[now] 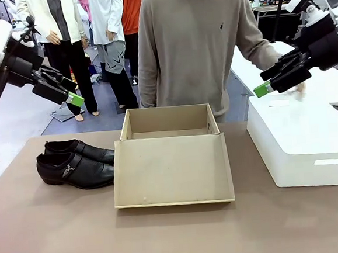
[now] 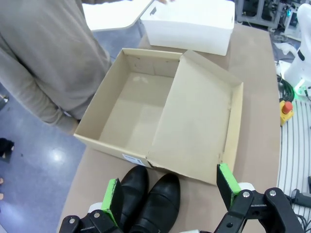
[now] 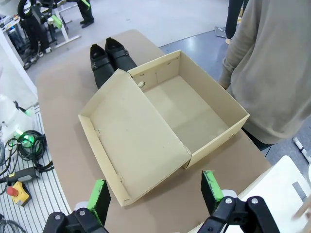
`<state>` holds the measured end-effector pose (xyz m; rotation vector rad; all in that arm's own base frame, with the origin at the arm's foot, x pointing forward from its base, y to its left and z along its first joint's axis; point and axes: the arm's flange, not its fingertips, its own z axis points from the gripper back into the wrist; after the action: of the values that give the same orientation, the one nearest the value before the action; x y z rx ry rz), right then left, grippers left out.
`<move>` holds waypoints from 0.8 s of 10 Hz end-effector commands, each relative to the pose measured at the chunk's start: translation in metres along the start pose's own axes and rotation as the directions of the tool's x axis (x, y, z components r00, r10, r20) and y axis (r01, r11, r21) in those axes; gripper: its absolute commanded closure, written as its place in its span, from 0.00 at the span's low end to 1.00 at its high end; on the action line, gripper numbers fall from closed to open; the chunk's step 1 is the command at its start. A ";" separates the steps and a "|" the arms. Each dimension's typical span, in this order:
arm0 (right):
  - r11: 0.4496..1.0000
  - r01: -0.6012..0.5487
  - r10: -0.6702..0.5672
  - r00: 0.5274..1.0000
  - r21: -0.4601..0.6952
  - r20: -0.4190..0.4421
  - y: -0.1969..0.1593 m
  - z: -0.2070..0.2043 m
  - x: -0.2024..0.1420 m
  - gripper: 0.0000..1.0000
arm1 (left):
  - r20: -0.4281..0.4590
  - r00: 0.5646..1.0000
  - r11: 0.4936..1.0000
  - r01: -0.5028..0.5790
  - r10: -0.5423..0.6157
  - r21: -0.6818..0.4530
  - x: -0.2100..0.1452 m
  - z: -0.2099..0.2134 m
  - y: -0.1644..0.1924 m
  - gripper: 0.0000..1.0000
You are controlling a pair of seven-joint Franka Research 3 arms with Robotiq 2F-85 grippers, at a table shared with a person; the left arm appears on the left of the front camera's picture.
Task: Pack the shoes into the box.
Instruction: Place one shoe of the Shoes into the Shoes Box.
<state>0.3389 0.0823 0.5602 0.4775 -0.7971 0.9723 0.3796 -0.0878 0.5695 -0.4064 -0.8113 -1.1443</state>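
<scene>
Left tool point(image 1: 71, 91): released, we see its fingers wide apart, raised off the tabletop point(image 1: 61, 240).
Right tool point(image 1: 265, 81): released likewise, raised near the white rectangular box point(image 1: 302, 142).
Tan cardboard shoebox point(image 1: 168, 122): open mid-tabletop, lid flap point(image 1: 172, 172) flat toward us.
Glossy black leather slip-on shoes point(image 1: 75, 164): side by side on the tabletop, just beside that flap, outside the shoebox.

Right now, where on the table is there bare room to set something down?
The near strip of table in front of the shoes and the flap is bare, as is the box floor. A narrower lane runs between flap and white box. Shoes crowd the flap's left edge.
</scene>
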 end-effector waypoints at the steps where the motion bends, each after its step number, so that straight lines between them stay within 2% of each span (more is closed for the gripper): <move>1: 1.000 -0.019 0.018 1.000 0.019 0.020 -0.003 -0.002 0.000 0.00 | 0.021 1.000 1.000 0.018 -0.018 -0.011 -0.002 0.000 0.003 0.00; 4: 1.000 -0.019 0.018 1.000 0.019 0.020 -0.003 -0.002 0.000 0.00 | -0.001 1.000 1.000 0.001 -0.001 0.000 0.000 0.000 0.000 0.00; 6: 1.000 -0.019 0.018 1.000 0.019 0.020 -0.003 -0.002 0.000 0.00 | -0.075 0.994 0.997 0.082 -0.081 0.008 0.003 0.011 0.013 0.00; 8: 1.000 -0.019 0.018 1.000 0.019 0.020 -0.003 -0.002 0.000 0.00 | -0.186 0.966 0.983 0.175 -0.181 -0.046 0.011 0.015 0.032 0.00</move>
<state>0.3388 0.0828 0.5602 0.4809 -0.7963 0.9696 0.3909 -0.0762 0.5810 -0.2972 -0.7268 -1.2550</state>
